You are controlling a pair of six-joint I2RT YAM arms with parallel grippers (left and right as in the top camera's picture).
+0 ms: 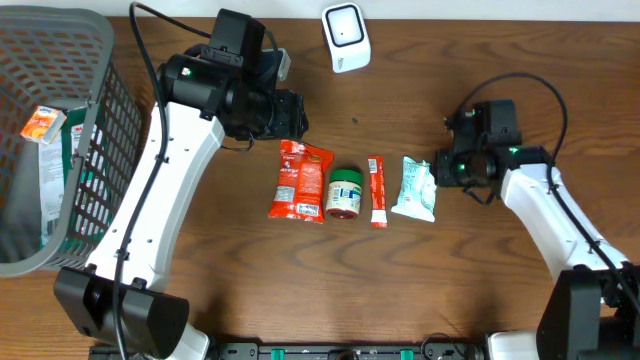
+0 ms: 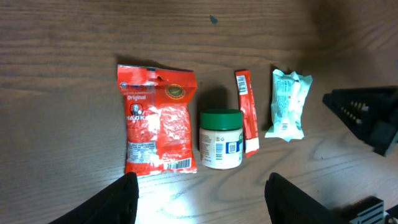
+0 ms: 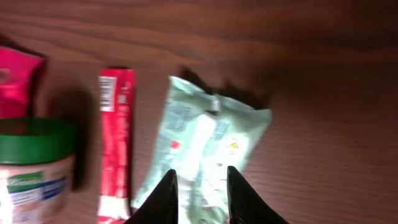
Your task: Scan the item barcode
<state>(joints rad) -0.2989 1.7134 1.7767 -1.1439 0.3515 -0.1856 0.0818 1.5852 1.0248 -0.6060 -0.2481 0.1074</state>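
R gripper [image 3: 201, 174] low over pale green packet [image 3: 211, 134], fingers narrow, one each side of its near edge; pinched or not, can't tell; packet flat on surface [image 1: 330, 280], 3 o'clock end of row, just beside red stick sachet [image 1: 377, 190]; L gripper [image 2: 200, 180] part open, empty, hanging at row's 11 o'clock; scanner [image 1: 345, 38] at 12.

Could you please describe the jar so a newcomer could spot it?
On the wooden table, four items lie in a row. The jar sits between the wide red bag and the thin red stick; it alone has a green lid.
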